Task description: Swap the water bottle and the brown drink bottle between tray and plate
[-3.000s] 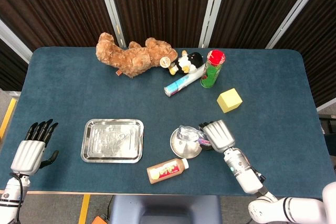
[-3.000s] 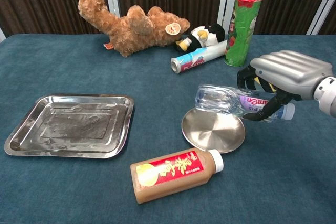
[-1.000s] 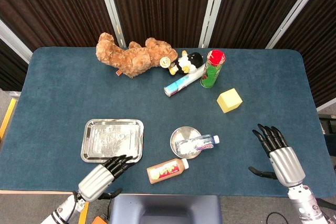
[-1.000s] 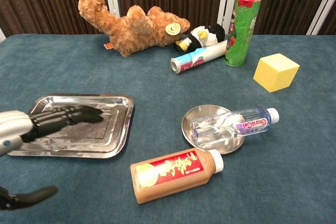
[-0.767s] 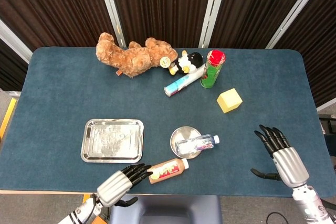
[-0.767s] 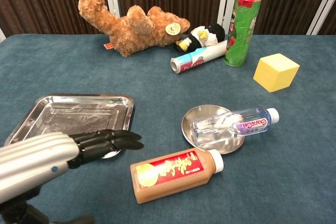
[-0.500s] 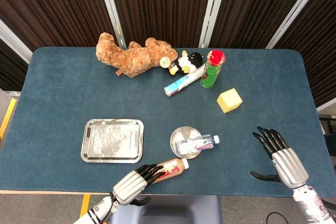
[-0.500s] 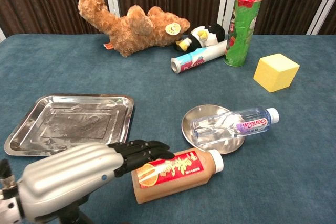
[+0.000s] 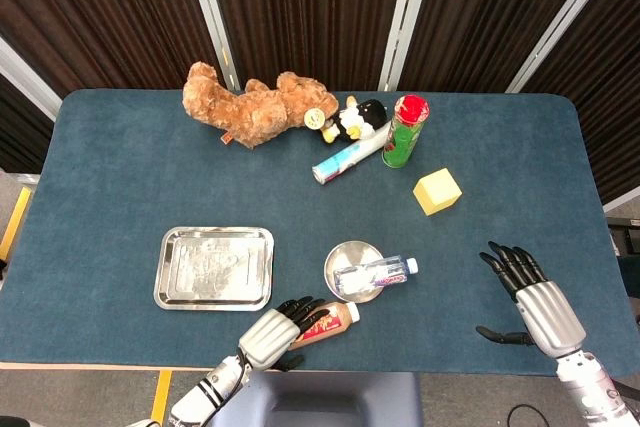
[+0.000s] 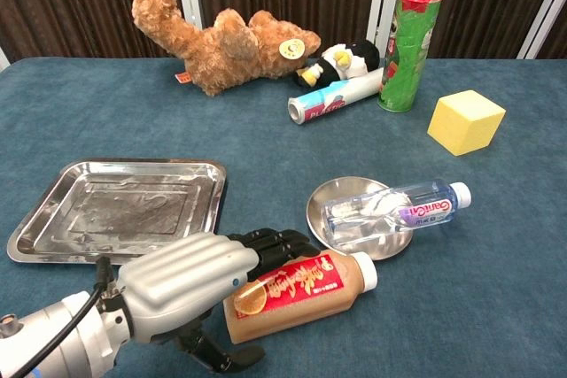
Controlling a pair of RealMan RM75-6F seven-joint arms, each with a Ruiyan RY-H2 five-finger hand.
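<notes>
The brown drink bottle [image 10: 310,285] [image 9: 332,318] lies on its side on the table, in front of the round steel plate [image 10: 335,196] [image 9: 340,251]. My left hand [image 10: 190,285] [image 9: 278,328] reaches over the bottle's base end. Its fingers [image 10: 279,243] lie across the top and its thumb hangs apart on the near side, so it has no firm hold. The clear water bottle [image 10: 390,214] [image 9: 378,272] lies across the plate, cap pointing right. To the left sits the steel tray [image 10: 115,210] [image 9: 215,267] with nothing in it. At the table's right front my right hand [image 9: 535,299] holds nothing, fingers spread.
At the back lie a brown teddy bear [image 10: 221,42], a penguin toy [image 10: 345,59] and a white tube [image 10: 332,99]. A green can [image 10: 407,37] stands beside them. A yellow block [image 10: 465,121] sits to the right of the plate.
My right hand put the water bottle on the plate and drew back to the right. My left hand swept from the table's left edge rightward onto the brown bottle's base end.
</notes>
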